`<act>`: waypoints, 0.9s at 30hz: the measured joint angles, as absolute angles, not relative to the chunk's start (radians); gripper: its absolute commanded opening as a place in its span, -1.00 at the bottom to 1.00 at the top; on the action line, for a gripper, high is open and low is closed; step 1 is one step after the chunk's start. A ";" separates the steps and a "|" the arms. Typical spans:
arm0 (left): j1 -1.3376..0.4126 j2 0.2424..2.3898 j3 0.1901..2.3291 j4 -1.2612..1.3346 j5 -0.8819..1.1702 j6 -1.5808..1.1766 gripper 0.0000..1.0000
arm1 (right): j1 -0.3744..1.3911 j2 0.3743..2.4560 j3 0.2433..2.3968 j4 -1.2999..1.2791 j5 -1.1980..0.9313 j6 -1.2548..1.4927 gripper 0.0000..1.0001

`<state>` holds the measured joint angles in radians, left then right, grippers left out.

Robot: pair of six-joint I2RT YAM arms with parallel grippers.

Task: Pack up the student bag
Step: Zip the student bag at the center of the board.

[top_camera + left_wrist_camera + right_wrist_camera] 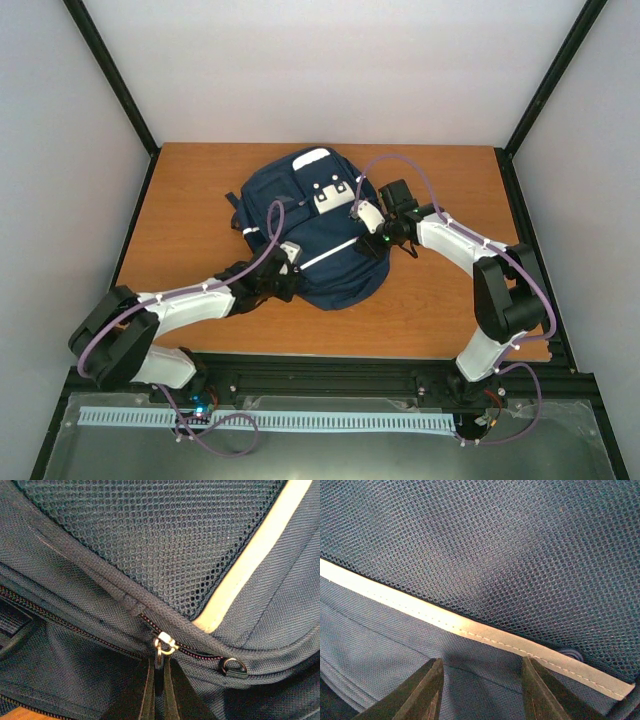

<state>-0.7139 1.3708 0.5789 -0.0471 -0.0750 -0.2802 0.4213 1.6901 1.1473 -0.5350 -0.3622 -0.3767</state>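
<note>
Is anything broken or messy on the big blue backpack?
No, nothing looks broken, spilled or torn. The student bag lies flat on the table. Its white stripe is stitched on evenly, and the zipper teeth look neat on both sides of the slider.

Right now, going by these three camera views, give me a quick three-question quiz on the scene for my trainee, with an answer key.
1. True or false: the student bag hangs over the edge of the table.
2. In the left wrist view, what is the left gripper closed on? A. a zipper pull B. a shoulder strap C. a book
3. In the right wrist view, is the right gripper open or shut?

Key
1. False. The bag lies wholly on the table.
2. A
3. Open, over plain fabric just beside the white stripe.
</note>
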 measured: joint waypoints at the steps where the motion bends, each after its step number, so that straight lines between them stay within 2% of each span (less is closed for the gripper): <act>1: -0.714 1.366 0.579 -0.051 -0.074 -0.284 -0.99 | 0.421 1.690 1.147 -0.535 -0.362 -0.377 -0.12; 10: -0.733 1.285 0.583 -0.119 -0.035 -0.350 -0.98 | 0.421 1.690 1.147 -0.537 -0.362 -0.377 -0.12; 27: -0.811 1.416 0.766 -0.296 0.212 -0.418 -0.99 | 0.419 1.693 1.147 -0.551 -0.352 -0.377 -0.12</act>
<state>-0.8108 1.4162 0.7662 -0.2962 0.2123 -0.4179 0.4194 1.6932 1.1473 -0.5510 -0.3515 -0.3767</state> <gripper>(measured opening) 0.035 0.440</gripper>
